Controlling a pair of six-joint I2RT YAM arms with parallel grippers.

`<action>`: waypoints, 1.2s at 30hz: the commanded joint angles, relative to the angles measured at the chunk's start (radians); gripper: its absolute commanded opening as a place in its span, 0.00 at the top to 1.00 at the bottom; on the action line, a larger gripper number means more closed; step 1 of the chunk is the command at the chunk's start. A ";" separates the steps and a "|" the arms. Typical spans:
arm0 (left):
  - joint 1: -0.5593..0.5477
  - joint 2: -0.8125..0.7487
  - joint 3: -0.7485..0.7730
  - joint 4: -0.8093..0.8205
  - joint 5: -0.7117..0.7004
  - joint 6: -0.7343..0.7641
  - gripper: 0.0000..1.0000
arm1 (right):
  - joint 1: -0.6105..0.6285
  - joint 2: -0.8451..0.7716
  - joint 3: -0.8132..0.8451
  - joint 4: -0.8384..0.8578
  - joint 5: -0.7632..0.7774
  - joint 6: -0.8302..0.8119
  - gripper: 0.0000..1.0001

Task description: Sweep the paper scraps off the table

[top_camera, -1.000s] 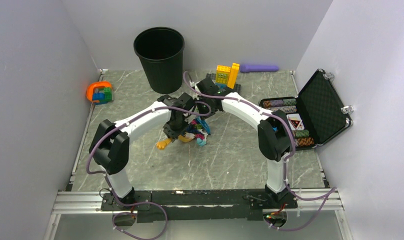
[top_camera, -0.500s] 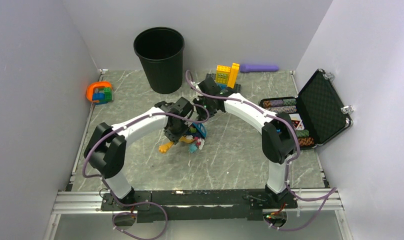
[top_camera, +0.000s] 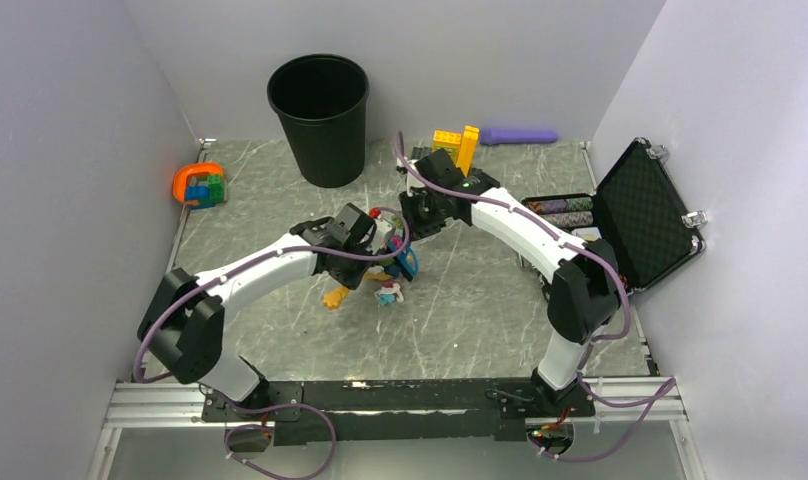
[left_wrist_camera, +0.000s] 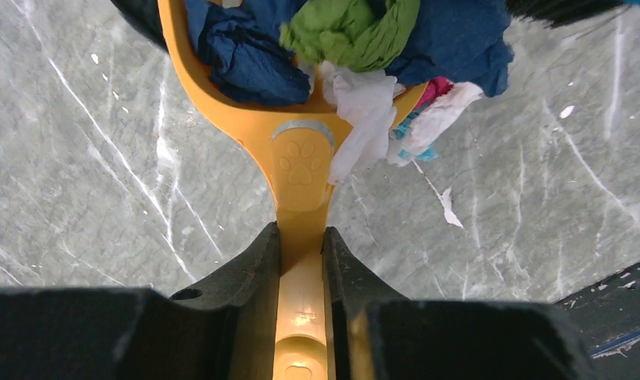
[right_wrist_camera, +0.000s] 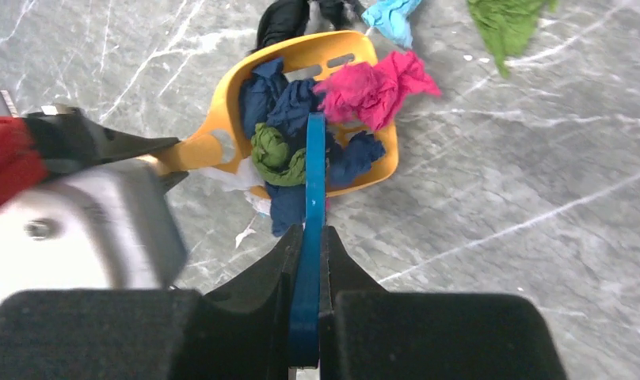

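Marble table [top_camera: 480, 300] mid-frame: left gripper [left_wrist_camera: 301, 237] clamped tight on yellow dustpan [left_wrist_camera: 299, 158] handle, right gripper [right_wrist_camera: 307, 237] pinched on blue brush [right_wrist_camera: 313, 174] handle. Most paper scraps [right_wrist_camera: 364, 91] heaped in the pan, some spilling over its rim, a few loose on the marble beyond. Keep pan level, brush lifting off the heap.

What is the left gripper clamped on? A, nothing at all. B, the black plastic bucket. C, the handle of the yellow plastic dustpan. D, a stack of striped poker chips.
C: the left gripper pinches the handle of the yellow plastic dustpan, which carries crumpled paper scraps.
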 commanded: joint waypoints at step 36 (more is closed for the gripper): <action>0.026 -0.181 0.215 -0.044 -0.010 -0.125 1.00 | -0.163 -0.354 -0.158 -0.075 0.418 0.166 1.00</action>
